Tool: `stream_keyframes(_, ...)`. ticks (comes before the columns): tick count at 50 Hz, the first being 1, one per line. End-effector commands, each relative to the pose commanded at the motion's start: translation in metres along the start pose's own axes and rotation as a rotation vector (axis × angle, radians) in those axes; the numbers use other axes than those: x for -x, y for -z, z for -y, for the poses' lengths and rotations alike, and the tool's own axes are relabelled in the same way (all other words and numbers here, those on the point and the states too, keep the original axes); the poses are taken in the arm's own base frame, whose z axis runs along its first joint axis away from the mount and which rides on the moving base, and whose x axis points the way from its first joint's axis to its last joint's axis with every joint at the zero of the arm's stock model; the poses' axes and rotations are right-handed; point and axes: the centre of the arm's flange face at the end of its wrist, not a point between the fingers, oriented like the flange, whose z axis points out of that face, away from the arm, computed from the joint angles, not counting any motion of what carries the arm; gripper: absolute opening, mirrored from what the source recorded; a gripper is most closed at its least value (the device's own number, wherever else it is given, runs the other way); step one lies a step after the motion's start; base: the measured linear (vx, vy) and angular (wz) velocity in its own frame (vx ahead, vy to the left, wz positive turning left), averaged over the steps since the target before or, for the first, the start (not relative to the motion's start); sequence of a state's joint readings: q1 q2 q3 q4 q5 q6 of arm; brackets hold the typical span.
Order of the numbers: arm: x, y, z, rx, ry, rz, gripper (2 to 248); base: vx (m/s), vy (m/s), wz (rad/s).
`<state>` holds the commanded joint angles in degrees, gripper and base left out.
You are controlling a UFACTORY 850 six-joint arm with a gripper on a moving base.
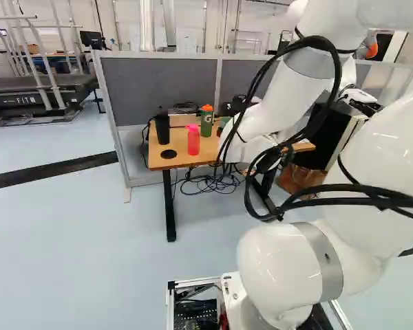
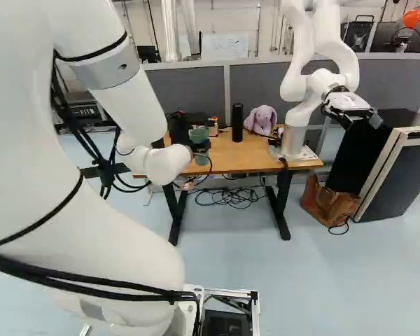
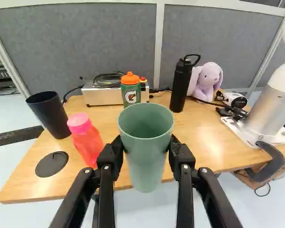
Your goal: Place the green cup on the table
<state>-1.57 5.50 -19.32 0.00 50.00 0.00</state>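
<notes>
Holding green cup (image 3: pixel 145 168) in gripper (image 3: pixel 146 146), pinched from both sides | done: grasping | left, as judged: bringing well over table (image 3: pixel 204 137), lowering, seating upright, releasing

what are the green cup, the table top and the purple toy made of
Cup: matte plastic or coated metal, its green even and dull. Table top: probably laminate or wood, tan, smooth, softly shiny. Toy: seemingly plush, from its rounded, floppy-eared shape.
</notes>
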Motion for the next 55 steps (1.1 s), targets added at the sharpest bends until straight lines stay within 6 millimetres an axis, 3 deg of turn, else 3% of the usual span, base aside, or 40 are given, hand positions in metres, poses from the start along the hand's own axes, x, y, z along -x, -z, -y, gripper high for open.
stream_keyframes(26,-0.035,-0.045,-0.011,0.026,-0.006,-0.049,118,0.000,0.000,0.000)
stream_keyframes(41,-0.043,-0.076,-0.018,0.040,-0.010,-0.051,118,0.000,0.000,0.000)
stream_keyframes(55,-0.038,-0.108,-0.025,0.051,-0.013,-0.031,118,0.000,0.000,0.000)
